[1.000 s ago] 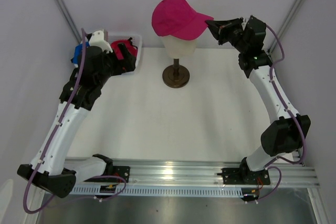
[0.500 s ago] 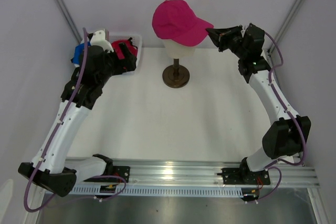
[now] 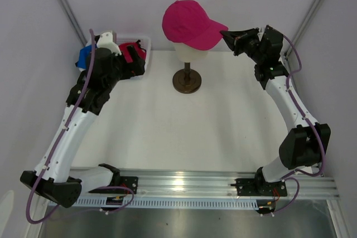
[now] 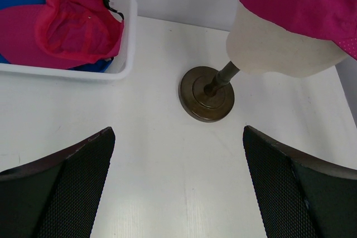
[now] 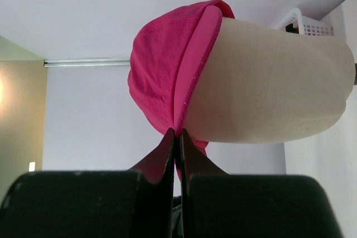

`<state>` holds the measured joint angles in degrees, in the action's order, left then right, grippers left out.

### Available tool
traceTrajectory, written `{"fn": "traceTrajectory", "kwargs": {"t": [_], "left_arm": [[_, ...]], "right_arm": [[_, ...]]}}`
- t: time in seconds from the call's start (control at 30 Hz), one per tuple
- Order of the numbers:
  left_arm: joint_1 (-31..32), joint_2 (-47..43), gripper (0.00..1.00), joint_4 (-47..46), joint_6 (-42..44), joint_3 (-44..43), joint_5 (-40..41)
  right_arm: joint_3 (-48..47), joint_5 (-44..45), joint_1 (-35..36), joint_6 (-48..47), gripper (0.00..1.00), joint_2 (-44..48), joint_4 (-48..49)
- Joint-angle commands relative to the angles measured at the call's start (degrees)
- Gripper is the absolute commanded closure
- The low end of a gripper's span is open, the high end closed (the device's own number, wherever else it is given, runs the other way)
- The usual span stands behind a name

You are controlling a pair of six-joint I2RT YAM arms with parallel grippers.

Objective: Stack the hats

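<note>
Left gripper (image 4: 177, 132) gapes wide; right gripper (image 5: 178, 133) (raised) pinches pink hat (image 5: 162, 65).

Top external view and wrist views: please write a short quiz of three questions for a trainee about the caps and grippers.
1. True or false: the left gripper is open.
2. What does the right gripper pinch? A the stand; B the brim of the worn pink cap; C the table.
3. Fill in: the other pink cap lies in the white mesh ____.
Key: 1 true; 2 B; 3 basket.
</note>
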<state>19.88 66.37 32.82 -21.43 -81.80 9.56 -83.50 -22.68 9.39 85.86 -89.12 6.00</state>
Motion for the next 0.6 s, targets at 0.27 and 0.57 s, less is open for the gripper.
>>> {"fn": "traceTrajectory", "kwargs": {"t": [0.27,0.57], "left_arm": [[-2.38,-0.89,0.01,0.14,0.69,-3.46,0.47],[-16.53,5.07,0.01,-4.16,-2.56,-2.22,-13.51]], "right_arm": [[-2.35,-5.52,-1.47,-11.23,0.30,1.93,-6.69],[-0.71,-9.33,-4.73,-40.21,0.01,10.36,-26.11]]}}
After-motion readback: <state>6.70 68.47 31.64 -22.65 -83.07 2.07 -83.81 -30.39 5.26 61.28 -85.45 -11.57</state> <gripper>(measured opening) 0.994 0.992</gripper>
